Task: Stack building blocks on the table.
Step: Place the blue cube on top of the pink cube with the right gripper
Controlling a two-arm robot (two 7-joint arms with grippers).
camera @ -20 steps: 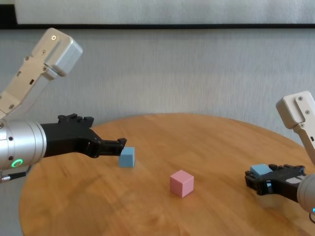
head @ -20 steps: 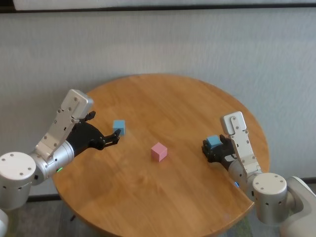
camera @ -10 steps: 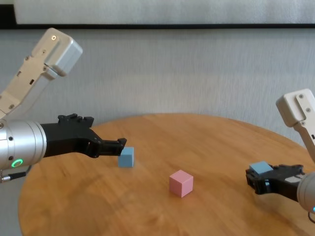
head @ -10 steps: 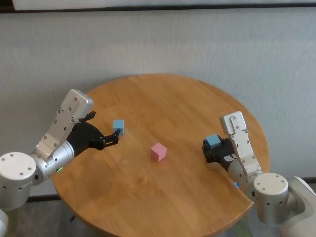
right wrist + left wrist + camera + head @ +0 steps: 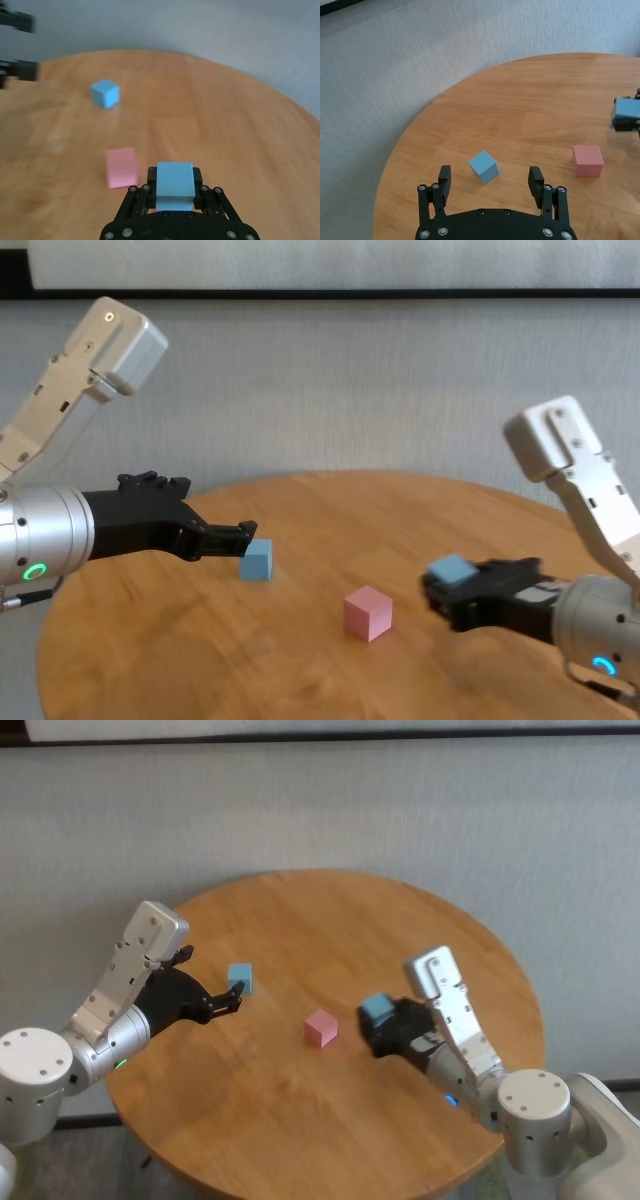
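Note:
A pale pink cube (image 5: 321, 1028) (image 5: 368, 613) (image 5: 587, 160) (image 5: 121, 167) rests on the round wooden table (image 5: 340, 930). My right gripper (image 5: 380, 1025) (image 5: 448, 592) is shut on a light blue cube (image 5: 377, 1008) (image 5: 451, 569) (image 5: 174, 183), held above the table just right of the pink cube. A second light blue cube (image 5: 240, 978) (image 5: 256, 560) (image 5: 484, 167) (image 5: 105, 93) sits on the table to the left. My left gripper (image 5: 237, 996) (image 5: 245, 537) (image 5: 490, 181) is open, its fingers just short of that cube and not touching it.
A grey wall (image 5: 330, 810) rises behind the table. The table's rim (image 5: 160, 1140) curves close under both arms. Bare wood lies around the pink cube.
My right gripper has carried its blue cube left, from the table's right side to just beside the pink cube. The left arm and the other cubes have not moved.

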